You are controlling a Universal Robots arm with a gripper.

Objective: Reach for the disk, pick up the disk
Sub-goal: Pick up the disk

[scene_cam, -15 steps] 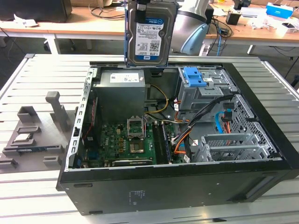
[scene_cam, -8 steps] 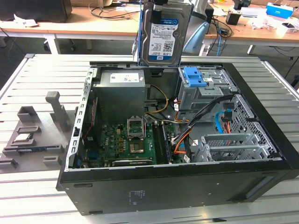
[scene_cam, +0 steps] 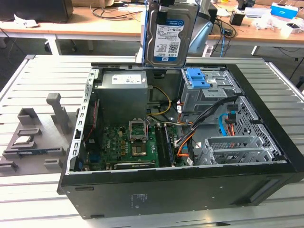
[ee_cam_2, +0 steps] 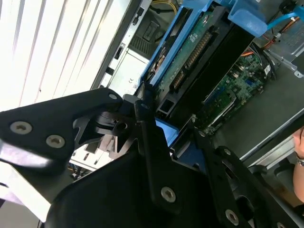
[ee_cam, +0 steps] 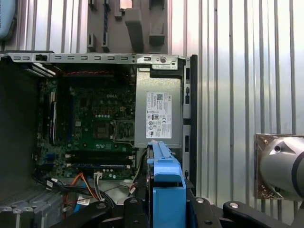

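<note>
– Gripper [ee_cam: 166,209], what's it doing?
– We see it clenched on the disk [scene_cam: 168,35], black fingers [ee_cam_2: 148,142] on either side of its blue frame.
– Where's the disk?
– Exterior view: upright, label twd camera, held above the PC case [scene_cam: 190,185] far wall. Under it are the PSU [scene_cam: 126,88] & drive cage w/ blue latch [scene_cam: 197,78]. Orange cables [scene_cam: 183,145] lie beside the motherboard [scene_cam: 126,142]. Grey stand [scene_cam: 38,130] sits right beside the case on the slatted table [scene_cam: 47,71], exterior view's left.

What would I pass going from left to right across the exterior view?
Grey slotted stand → power supply → disk, held up high → metal drive cage.
</note>
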